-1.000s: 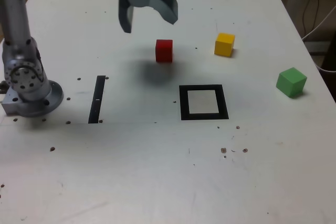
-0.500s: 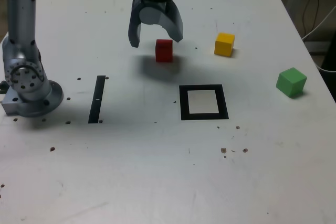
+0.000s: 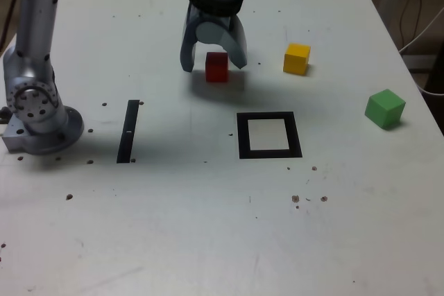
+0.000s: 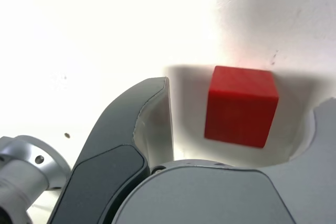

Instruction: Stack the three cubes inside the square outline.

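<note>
Both views show clear gaps between the spread pincer [image 3: 214, 66] and the red cube [image 4: 241, 105].

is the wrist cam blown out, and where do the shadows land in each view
Wrist view: the table is overexposed to near pure white, yet the red cube stays sharp, with grey shadow around and beyond it. Exterior view: even, soft light, a faint shadow under the open pincer, no glare.
</note>
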`<state>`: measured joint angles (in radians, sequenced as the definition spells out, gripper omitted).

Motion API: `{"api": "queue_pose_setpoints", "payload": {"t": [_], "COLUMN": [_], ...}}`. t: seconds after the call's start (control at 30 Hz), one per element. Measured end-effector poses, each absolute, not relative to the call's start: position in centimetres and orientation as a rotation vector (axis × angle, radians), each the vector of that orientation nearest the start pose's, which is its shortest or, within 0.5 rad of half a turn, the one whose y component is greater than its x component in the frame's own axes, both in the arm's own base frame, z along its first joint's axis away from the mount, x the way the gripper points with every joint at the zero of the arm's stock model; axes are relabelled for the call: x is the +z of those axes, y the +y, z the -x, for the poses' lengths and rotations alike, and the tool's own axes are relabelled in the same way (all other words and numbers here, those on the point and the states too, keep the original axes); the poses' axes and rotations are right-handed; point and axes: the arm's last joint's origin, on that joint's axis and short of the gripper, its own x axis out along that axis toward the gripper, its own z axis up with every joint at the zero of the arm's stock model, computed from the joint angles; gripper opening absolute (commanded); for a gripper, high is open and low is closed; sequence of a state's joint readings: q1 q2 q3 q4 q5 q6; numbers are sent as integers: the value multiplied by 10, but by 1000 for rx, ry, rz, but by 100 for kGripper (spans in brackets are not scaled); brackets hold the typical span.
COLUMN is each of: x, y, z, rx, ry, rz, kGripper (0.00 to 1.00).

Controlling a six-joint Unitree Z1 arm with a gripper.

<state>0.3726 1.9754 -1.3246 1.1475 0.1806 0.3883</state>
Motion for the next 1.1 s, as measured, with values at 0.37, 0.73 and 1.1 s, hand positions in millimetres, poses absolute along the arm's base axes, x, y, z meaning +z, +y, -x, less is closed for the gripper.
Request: {"api": "queue_pose_setpoints", "payload": {"t": [0.37, 0.73, 1.1], "x": [225, 223, 216], "y": [127, 128, 127], "z": [-297, -301, -300], "rx": [62, 60, 43], "ry": [1837, 1839, 1858], "rz": [-123, -121, -106], "kGripper": [61, 61, 57]}}
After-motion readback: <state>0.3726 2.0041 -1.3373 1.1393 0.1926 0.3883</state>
